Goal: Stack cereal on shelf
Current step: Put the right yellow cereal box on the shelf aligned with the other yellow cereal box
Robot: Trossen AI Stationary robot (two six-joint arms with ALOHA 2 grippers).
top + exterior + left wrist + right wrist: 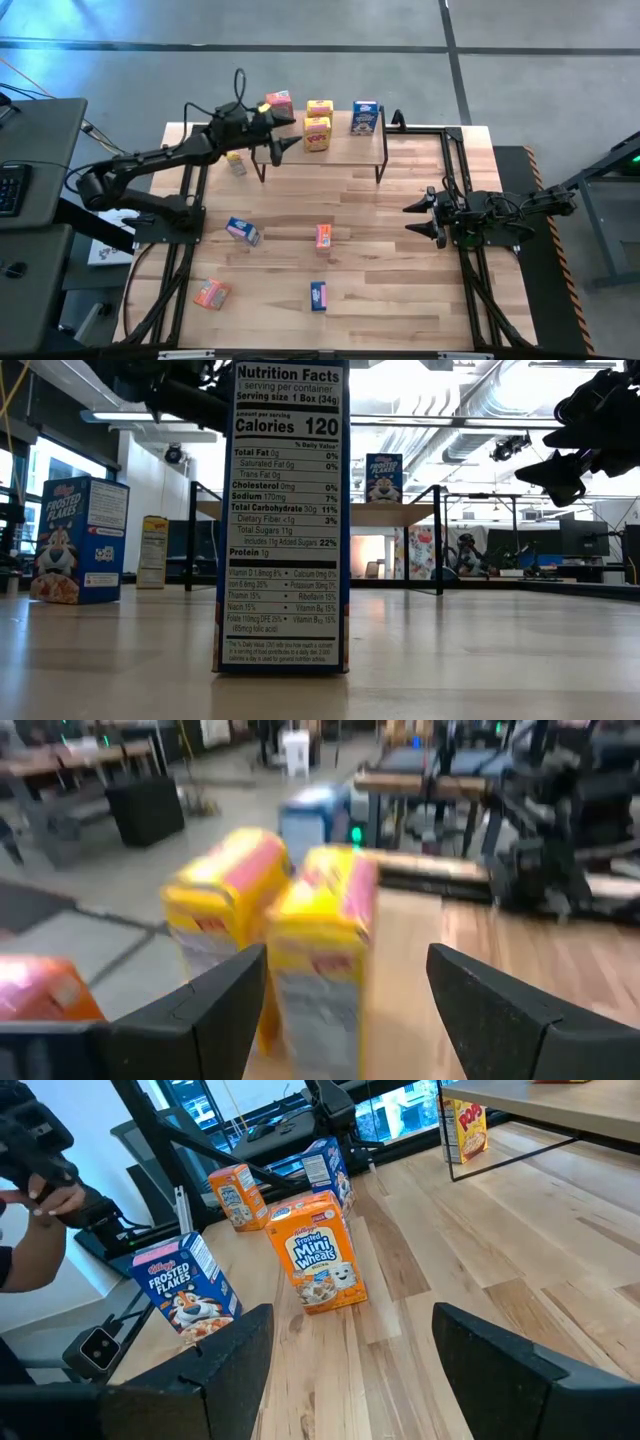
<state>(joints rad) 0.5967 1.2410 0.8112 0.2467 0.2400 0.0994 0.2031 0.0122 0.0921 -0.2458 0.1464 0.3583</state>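
Overhead, we see the shelf (345,150) standing at the far edge of the table (400,260), and four cereal boxes are on its wooden top: an orange-red box (279,102) at its left end, two yellow boxes (318,124) close together near the middle, and a blue box (365,118) toward the right. Our left gripper (281,143) hovers at the shelf's left front corner, just beside the yellow pair, and its jaws stand apart with nothing between them; the left wrist view looks past the two dark fingers (215,1010) at those yellow boxes (275,935) straight ahead, with the orange-red one (45,990) off to one side. Our right gripper (422,219) waits over the right side of the table, well apart from the shelf, its jaws also spread and empty. Five boxes are off the shelf: a third yellow box (236,163) sits on the table just beside the shelf's left leg, a blue box (243,231) lies left of centre, an orange-red box (324,236) stands near the middle, another orange-red box (211,293) lies near the front left corner, and a blue box (318,295) stands at the front centre. In the low view that front blue box (283,515) fills the middle, nutrition panel toward us.
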